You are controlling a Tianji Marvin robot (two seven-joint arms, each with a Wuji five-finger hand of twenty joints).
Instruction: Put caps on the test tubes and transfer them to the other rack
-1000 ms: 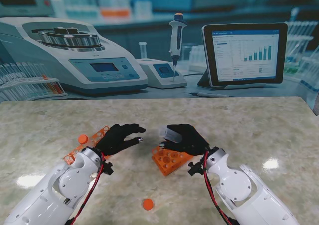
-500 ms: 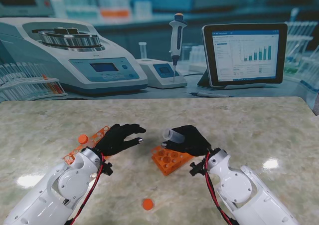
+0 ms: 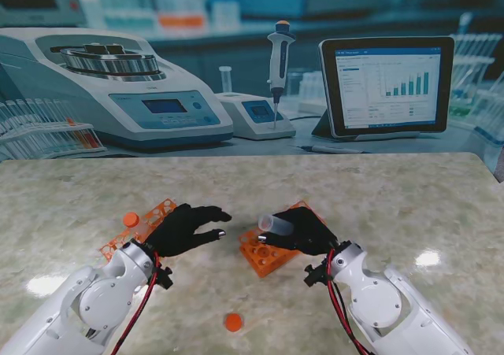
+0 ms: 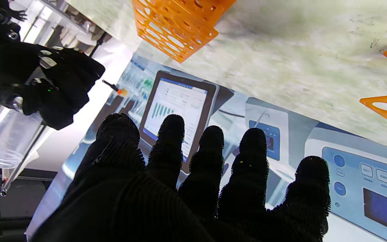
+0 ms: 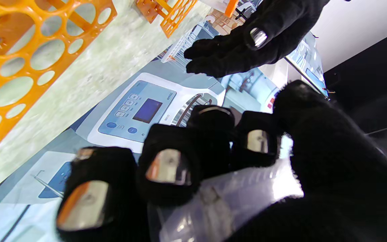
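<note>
Holding the test tube clear of the orange rack, your right hand is wrapping its fingers round the clear barrel, with the open mouth poking out towards your left hand. You are dealing with a light, stiff, smooth plastic tube, likely slick against the glove, so grip the mid-barrel firmly but without crushing, leaving the threaded mouth free for a cap. Its long axis is lying nearly level, running across you from right to left, mouth leftward and tilted slightly up. Your left hand is hanging released, fingers spread, grasping nothing, just beside the flat orange rack on your left. One orange cap is sitting on a tube in that rack and another cap is lying nearer to you on the marble table.
</note>
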